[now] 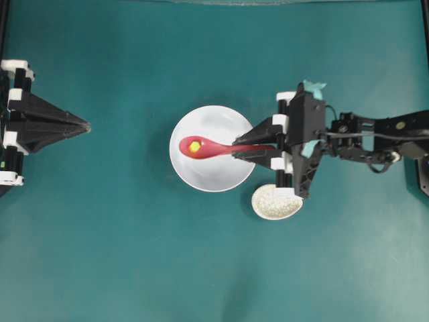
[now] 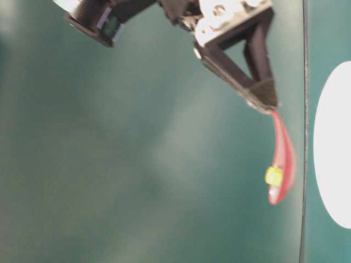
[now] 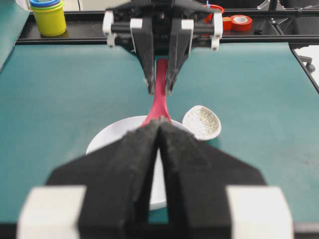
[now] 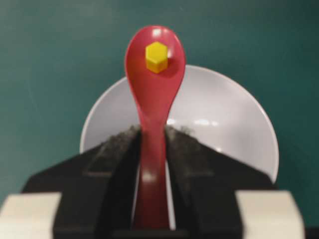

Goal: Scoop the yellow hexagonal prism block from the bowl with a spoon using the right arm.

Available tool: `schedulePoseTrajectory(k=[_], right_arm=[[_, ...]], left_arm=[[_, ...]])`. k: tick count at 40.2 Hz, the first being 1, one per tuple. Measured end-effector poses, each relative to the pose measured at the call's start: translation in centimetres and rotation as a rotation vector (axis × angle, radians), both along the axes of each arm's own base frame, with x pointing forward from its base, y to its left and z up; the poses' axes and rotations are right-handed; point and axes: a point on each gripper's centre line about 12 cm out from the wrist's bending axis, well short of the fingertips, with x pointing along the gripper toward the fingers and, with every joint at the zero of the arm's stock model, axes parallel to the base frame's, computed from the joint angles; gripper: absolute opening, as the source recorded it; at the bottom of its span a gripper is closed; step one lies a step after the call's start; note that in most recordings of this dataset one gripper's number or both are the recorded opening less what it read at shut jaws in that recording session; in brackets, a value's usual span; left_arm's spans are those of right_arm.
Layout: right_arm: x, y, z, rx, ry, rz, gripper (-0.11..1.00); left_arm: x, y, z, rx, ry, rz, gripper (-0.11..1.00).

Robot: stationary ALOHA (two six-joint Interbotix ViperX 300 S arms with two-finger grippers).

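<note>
My right gripper is shut on the handle of the pink-red spoon. The spoon points left over the white bowl. The yellow hexagonal prism block lies in the spoon's scoop. In the right wrist view the block sits near the tip of the spoon, with the bowl beneath and the gripper clamping the handle. The table-level view shows the spoon and block in the air, apart from the bowl. My left gripper is shut and holds nothing at the far left.
A small speckled beige spoon rest lies just beside the bowl, under the right wrist. Stacked coloured cups and tape rolls stand on the black rail beyond the teal mat.
</note>
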Motion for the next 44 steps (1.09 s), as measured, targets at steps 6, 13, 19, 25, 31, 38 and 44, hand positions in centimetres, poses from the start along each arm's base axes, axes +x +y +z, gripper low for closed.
schedulePoseTrajectory(k=[6, 13, 19, 25, 31, 38, 44], right_arm=[[-0.8, -0.5, 1.5, 0.003, -0.002, 0.007, 0.24], [-1.6, -1.0, 2.9, 0.011, 0.0, 0.008, 0.24], [-2.1, -1.3, 4.1, 0.009, -0.023, 0.007, 0.24], [-2.5, -1.4, 5.0, 0.006, -0.047, 0.006, 0.24], [-2.5, -1.4, 5.1, 0.004, -0.052, 0.005, 0.24], [-2.5, -1.4, 5.2, 0.004, -0.053, 0.005, 0.24], [-2.5, -1.4, 5.1, 0.005, -0.049, 0.006, 0.24]], left_arm=[[0.0, 0.0, 0.0, 0.0, 0.002, 0.002, 0.06], [0.0, 0.0, 0.1, -0.002, -0.005, 0.0, 0.06], [-0.3, 0.0, 0.3, 0.0, -0.017, 0.0, 0.06], [-0.3, 0.0, 0.4, -0.002, -0.02, 0.0, 0.06], [-0.3, 0.0, 0.4, -0.002, -0.018, 0.0, 0.06], [-0.3, 0.0, 0.4, -0.002, -0.02, 0.0, 0.06], [-0.3, 0.0, 0.4, 0.0, -0.02, 0.0, 0.06]])
